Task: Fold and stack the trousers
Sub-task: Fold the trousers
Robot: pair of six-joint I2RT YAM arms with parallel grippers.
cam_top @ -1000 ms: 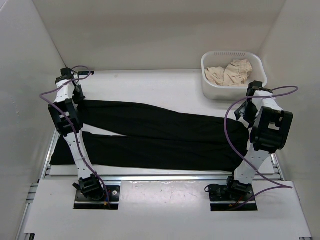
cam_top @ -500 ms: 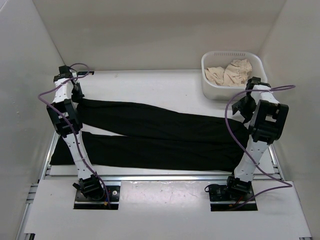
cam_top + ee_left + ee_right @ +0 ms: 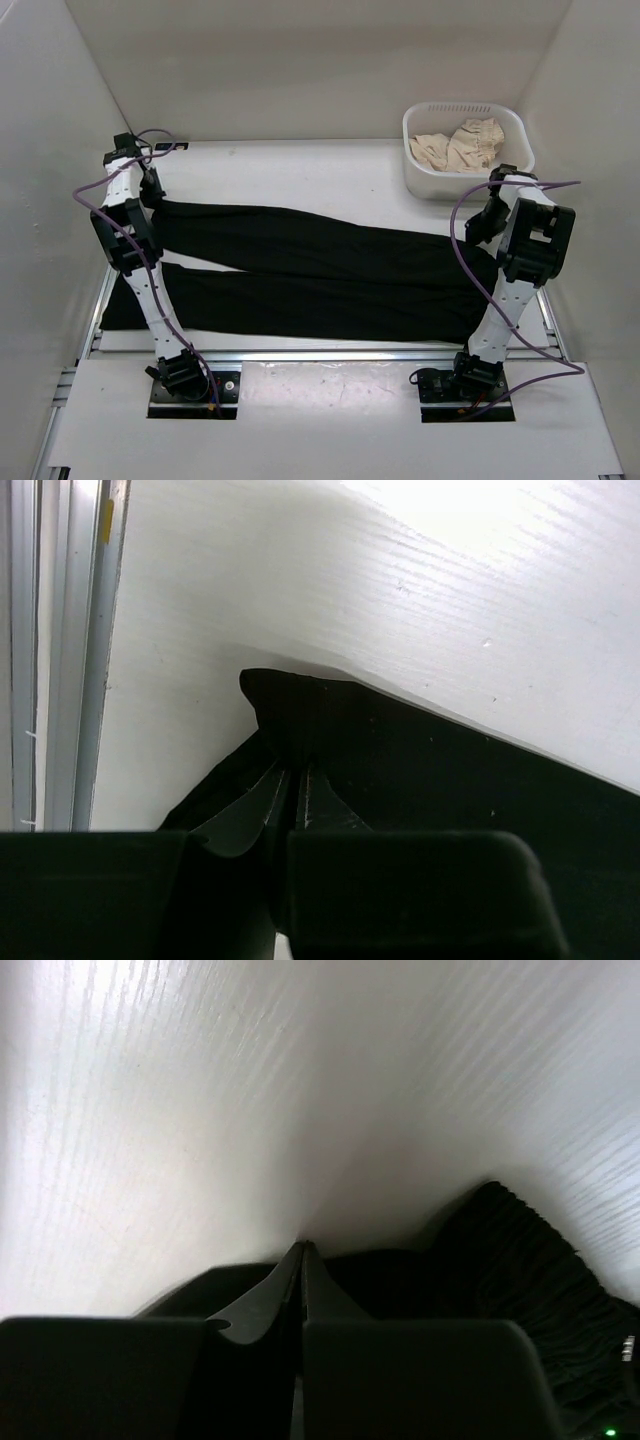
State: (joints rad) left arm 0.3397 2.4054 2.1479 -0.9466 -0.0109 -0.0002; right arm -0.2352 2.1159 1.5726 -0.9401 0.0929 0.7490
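The black trousers [image 3: 320, 270] lie lengthwise across the table, both legs reaching to the left. My left gripper [image 3: 152, 196] stands at the end of the far leg. In the left wrist view this gripper [image 3: 297, 772] is shut on a raised peak of the trousers [image 3: 450, 780]. My right gripper [image 3: 481, 231] is down at the waist end on the right. In the right wrist view that gripper [image 3: 303, 1247] is shut, tips together at the edge of the trousers [image 3: 520, 1255], with black fabric on both sides of the fingers.
A white basket [image 3: 423, 181] holding beige cloth [image 3: 458, 146] stands at the back right, just beyond the right arm. White walls close in the table on the left, back and right. A metal rail [image 3: 25, 650] runs along the table's left edge.
The right gripper was open and has shut at the waist end, its wrist lowering and shifting slightly left. The left arm has edged a little to the left, still gripping the leg end.
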